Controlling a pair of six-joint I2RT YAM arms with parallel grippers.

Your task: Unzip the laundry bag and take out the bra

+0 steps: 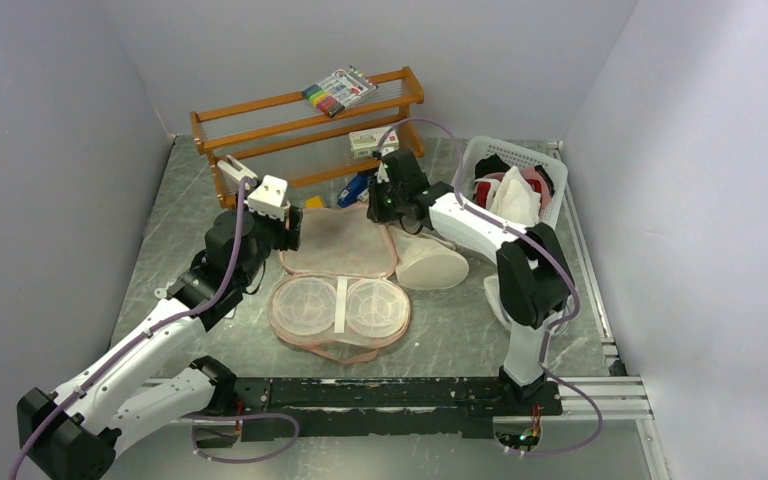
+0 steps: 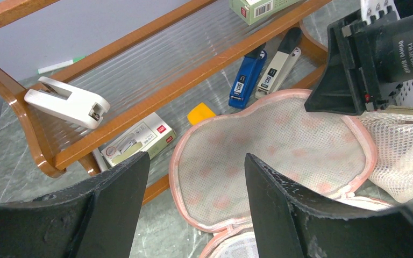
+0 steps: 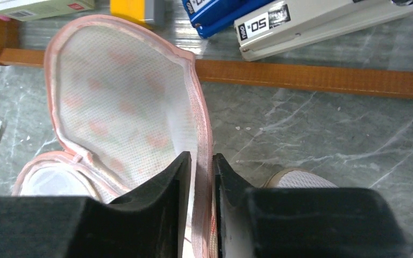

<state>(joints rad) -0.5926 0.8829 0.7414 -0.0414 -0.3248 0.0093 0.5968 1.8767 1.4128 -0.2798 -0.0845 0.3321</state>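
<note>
The laundry bag (image 1: 338, 290) lies open on the table. Its floral lid (image 1: 338, 243) is folded back toward the rack. Two clear cup domes (image 1: 310, 306) show in the near half. My right gripper (image 3: 200, 158) is shut on the lid's pink rim (image 3: 201, 134), at the lid's right edge (image 1: 375, 212). My left gripper (image 2: 196, 164) is open and empty over the lid's left edge (image 2: 180, 161). It shows in the top view (image 1: 285, 230). No white garment shows inside the bag. White folded fabric (image 1: 515, 197) sticks up from the basket; I cannot tell whether it is the bra.
A cream cone-shaped object (image 1: 432, 263) lies right of the bag. A wooden rack (image 1: 300, 115) at the back holds staplers (image 2: 247, 80), boxes and a marker pack (image 1: 338, 90). A white basket (image 1: 552, 165) with a red garment (image 1: 487, 188) stands at the back right.
</note>
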